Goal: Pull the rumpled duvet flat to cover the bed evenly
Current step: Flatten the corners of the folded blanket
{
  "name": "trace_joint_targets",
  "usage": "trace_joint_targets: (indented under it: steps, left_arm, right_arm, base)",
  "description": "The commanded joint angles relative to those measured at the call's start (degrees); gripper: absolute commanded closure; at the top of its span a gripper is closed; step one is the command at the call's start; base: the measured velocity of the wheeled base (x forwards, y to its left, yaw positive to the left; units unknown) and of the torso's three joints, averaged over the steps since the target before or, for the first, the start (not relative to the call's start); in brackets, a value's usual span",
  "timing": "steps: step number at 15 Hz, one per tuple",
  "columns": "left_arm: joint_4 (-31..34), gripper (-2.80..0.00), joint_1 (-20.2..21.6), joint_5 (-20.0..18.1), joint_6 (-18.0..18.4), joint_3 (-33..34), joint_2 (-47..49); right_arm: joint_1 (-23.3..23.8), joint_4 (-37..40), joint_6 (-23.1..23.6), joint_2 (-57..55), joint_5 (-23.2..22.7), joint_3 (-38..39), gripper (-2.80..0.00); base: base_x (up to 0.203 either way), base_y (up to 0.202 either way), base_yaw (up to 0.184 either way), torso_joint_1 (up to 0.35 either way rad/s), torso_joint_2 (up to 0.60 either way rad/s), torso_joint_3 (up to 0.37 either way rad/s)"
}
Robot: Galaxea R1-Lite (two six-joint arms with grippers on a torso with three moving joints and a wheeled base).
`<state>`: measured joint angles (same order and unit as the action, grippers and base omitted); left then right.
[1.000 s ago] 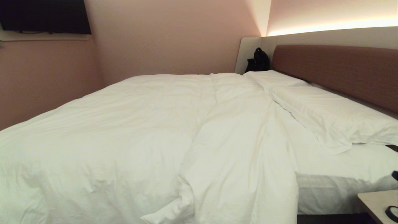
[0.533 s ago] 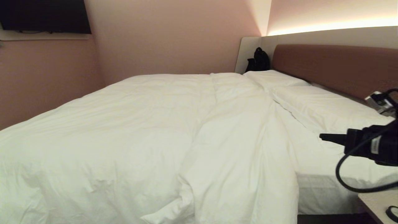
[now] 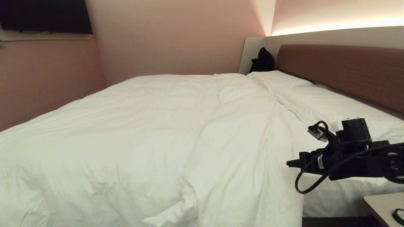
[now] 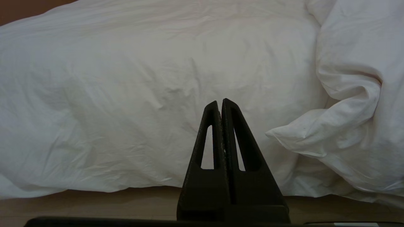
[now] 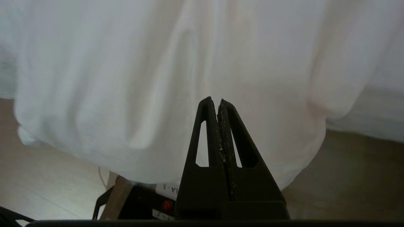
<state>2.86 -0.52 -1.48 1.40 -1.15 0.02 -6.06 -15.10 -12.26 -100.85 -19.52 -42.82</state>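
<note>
Right end effector (image 3: pixel 288 163) is clenched on nothing, level just beside the duvet's (image 3: pixel 142 126) hanging fold at the bed's (image 3: pixel 331 195) near edge. Left end effector (image 4: pixel 220 101), clenched and empty, faces the duvet.

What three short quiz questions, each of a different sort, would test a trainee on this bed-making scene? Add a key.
1. True or false: the right end effector is shut on the puffy white quilted duvet.
2. Multiple choice: the reddish-brown padded headboard lies toward the robot's A) left B) right C) behind it.
3. Fill in: beside the duvet's right edge, the two flat white pillows lie ____ by it.

Key
1. False: its fingers are shut but empty, short of the duvet's hanging edge.
2. B
3. uncovered
</note>
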Motion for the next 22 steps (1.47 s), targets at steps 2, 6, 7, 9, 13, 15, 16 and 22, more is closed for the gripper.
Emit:
trace_joint_targets:
  steps: [2, 6, 7, 9, 13, 15, 16, 22]
  left_arm:
    - [0.0, 0.00, 0.0, 0.0, 0.0, 0.0, 0.0]
    - [0.0, 0.00, 0.0, 0.0, 0.0, 0.0, 0.1]
    - [0.0, 0.00, 0.0, 0.0, 0.0, 0.0, 0.1]
    - [0.0, 0.00, 0.0, 0.0, 0.0, 0.0, 0.1]
    - [0.0, 0.00, 0.0, 0.0, 0.0, 0.0, 0.1]
    - [0.0, 0.00, 0.0, 0.0, 0.0, 0.0, 0.0]
    - [0.0, 0.00, 0.0, 0.0, 0.0, 0.0, 0.1]
    - [0.0, 0.00, 0.0, 0.0, 0.0, 0.0, 0.0]
  right_arm:
    - [-0.5, -0.1, 0.0, -1.0, -0.2, 3.7, 0.00]
    - [-2.5, -0.2, 0.1, 0.2, 0.6, 6.1, 0.00]
    - [-3.4, -0.2, 0.1, 0.0, 1.8, 6.2, 0.00]
    - [-4.8, -0.2, 0.0, -0.4, 3.3, 6.3, 0.00]
    - [-6.7, -0.2, 0.0, -1.4, 4.8, 6.6, 0.00]
    - [-7.1, -1.2, 0.0, -2.4, 5.6, 7.0, 0.00]
    - [-7.4, -2.2, 0.0, -3.0, 6.3, 7.3, 0.00]
    - [-11.6, -11.3, 0.0, -6.4, 12.7, 11.4, 0.00]
  base:
    - [0.000, 0.000, 0.000, 0.000, 0.00, 0.000]
    - [0.000, 0.000, 0.000, 0.000, 0.00, 0.000]
    - [0.000, 0.000, 0.000, 0.000, 0.00, 0.000]
    - [0.000, 0.000, 0.000, 0.000, 0.00, 0.000]
    - [0.000, 0.000, 0.000, 0.000, 0.00, 0.000]
    - [0.000, 0.000, 0.000, 0.000, 0.00, 0.000]
    - [0.000, 0.000, 0.000, 0.000, 0.00, 0.000]
    - [0.000, 0.000, 0.000, 0.000, 0.00, 0.000]
